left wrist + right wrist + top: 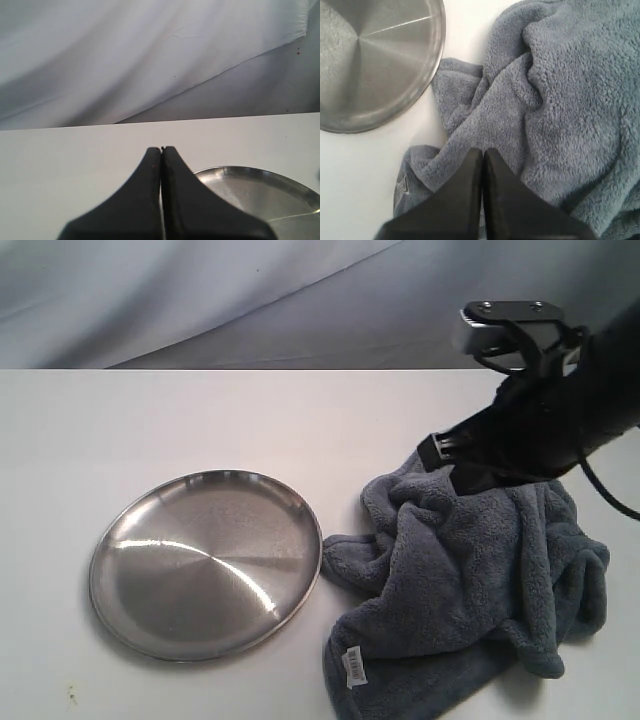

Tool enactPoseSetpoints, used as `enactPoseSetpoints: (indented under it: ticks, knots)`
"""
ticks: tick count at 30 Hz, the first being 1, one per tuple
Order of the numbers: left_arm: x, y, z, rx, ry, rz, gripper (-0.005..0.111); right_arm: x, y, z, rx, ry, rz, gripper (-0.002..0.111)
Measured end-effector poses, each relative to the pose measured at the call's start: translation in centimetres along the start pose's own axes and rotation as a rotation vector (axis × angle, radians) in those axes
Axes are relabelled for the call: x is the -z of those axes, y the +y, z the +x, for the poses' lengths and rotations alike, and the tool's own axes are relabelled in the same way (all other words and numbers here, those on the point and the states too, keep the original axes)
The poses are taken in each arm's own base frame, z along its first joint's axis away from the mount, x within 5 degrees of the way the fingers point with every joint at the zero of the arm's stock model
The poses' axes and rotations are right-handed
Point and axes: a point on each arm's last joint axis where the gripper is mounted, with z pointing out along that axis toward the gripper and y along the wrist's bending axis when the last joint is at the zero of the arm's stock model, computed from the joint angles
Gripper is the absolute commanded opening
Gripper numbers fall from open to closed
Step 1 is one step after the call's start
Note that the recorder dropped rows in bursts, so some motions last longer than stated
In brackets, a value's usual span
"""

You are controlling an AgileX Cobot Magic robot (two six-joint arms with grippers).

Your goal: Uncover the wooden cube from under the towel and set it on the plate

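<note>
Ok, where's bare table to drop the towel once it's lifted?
Widest bare table: the far strip between backdrop and plate. Also left of the plate. Only a narrow gap between plate and towel; the right side is crowded by towel and right gripper.

The right arm (560, 430) is matte black, carrying a silver-grey wrist camera (500, 330) with two small screws on top and a thin black cable (610, 495). The left claw (161, 150) and right claw (483, 152) have smooth black tapering fingers.

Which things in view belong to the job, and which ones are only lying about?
Job: towel, plate, right gripper shut above the towel; the wooden cube is not visible.
Lying about: white table, grey backdrop cloth.
</note>
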Motion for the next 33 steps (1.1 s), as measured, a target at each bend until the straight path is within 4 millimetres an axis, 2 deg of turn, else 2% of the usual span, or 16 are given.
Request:
enactPoseSetpoints:
  ticks: [8, 18, 27, 33]
  knots:
    - [0.0, 0.0, 0.0, 0.000, 0.000, 0.000, 0.000, -2.8, 0.0, -4.5, -0.023, 0.001, 0.015, 0.000]
    - [0.0, 0.0, 0.0, 0.000, 0.000, 0.000, 0.000, -6.6, -0.6, -9.2, -0.085, -0.046, 0.051, 0.000]
    - [0.0, 0.0, 0.0, 0.000, 0.000, 0.000, 0.000, -9.6, -0.7, -12.4, -0.107, -0.094, 0.040, 0.000]
    - [0.0, 0.0, 0.0, 0.000, 0.000, 0.000, 0.000, -12.0, 0.2, -13.3, -0.145, -0.105, -0.042, 0.000]
